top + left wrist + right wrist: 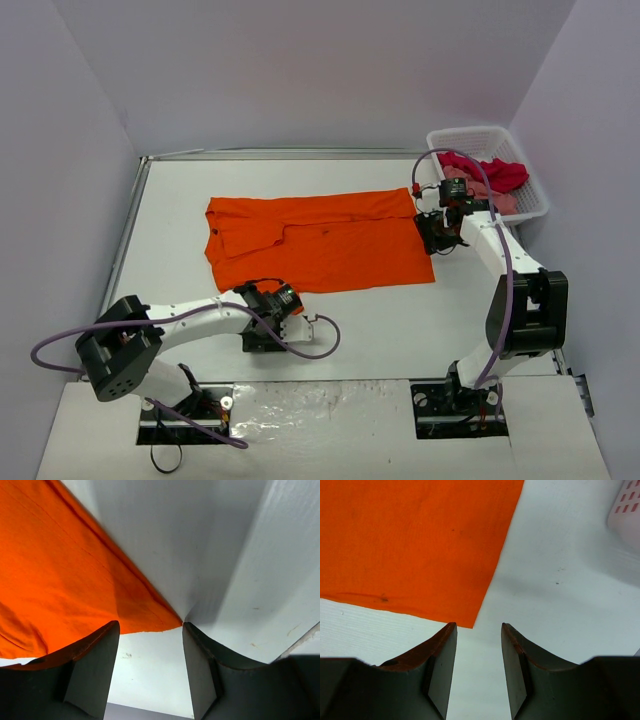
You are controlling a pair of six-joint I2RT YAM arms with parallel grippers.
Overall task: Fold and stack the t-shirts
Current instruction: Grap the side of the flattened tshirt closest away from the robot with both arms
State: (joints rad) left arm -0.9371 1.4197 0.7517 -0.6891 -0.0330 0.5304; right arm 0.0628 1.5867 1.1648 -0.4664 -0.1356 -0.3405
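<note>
A bright orange t-shirt [320, 245] lies spread flat in the middle of the white table, its left part folded over. My left gripper [290, 302] hovers low at the shirt's near edge, open. In the left wrist view the orange cloth [65, 580] fills the upper left, and the shirt's corner shows between the left gripper's fingertips. My right gripper [430, 235] is at the shirt's right edge, also open. The right wrist view shows the orange shirt's [410, 545] corner just ahead of the right gripper's [479, 627] left fingertip [447, 635], nothing gripped.
A white lattice basket [470, 133] stands at the back right, behind the right arm, with a crimson red shirt [500, 172] and a dusty pink one [505, 203] inside. Its wall [627, 510] shows in the right wrist view. Grey walls enclose the table.
</note>
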